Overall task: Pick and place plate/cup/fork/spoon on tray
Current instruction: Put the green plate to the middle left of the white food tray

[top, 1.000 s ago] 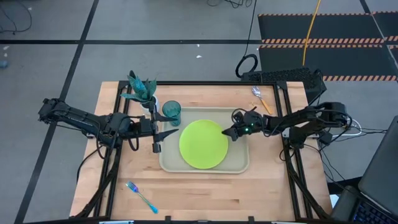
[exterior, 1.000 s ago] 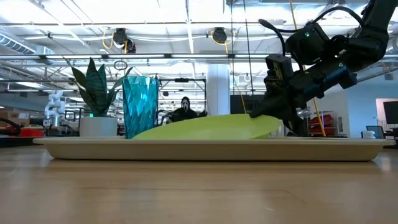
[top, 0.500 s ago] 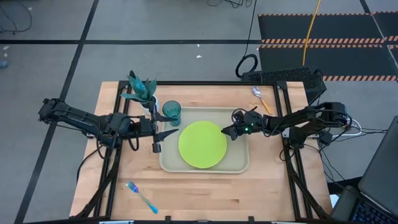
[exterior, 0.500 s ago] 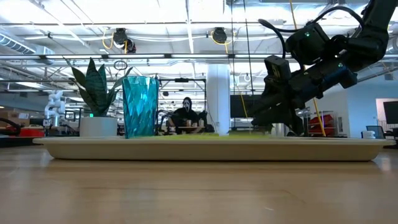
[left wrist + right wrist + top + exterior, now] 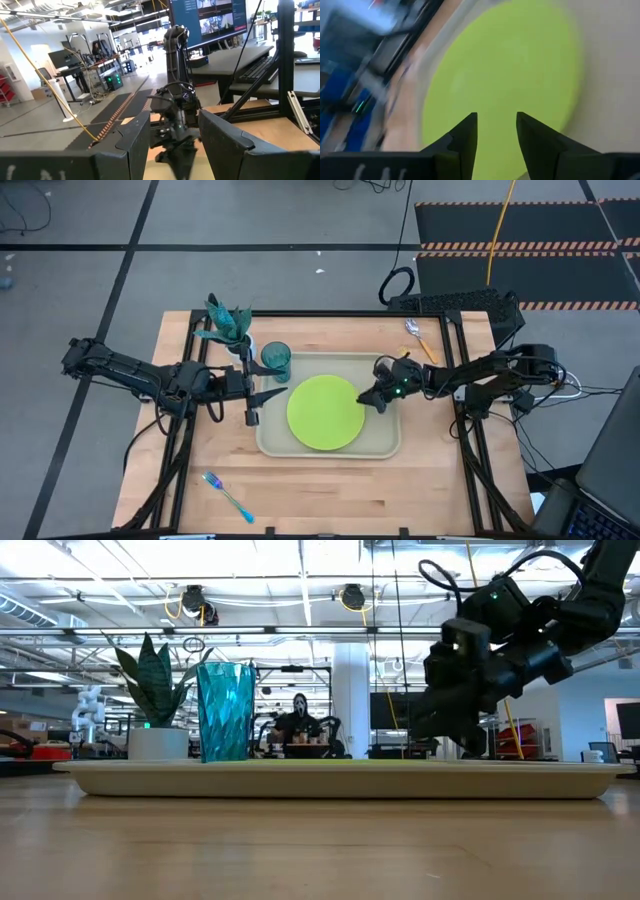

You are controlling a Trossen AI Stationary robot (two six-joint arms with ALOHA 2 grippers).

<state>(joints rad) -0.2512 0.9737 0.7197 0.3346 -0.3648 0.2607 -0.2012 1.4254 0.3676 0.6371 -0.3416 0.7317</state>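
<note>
My right gripper (image 5: pixel 372 397) had just spread its fingers and dropped the plate (image 5: pixel 325 412) flat onto the tray (image 5: pixel 390 448), beside the cup (image 5: pixel 276 359); fork and spoon remained.

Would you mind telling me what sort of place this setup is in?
Probably a robotics lab or open workshop: striped floor mats beside the table, monitors on desks, and high ceilings with exposed lights.
</note>
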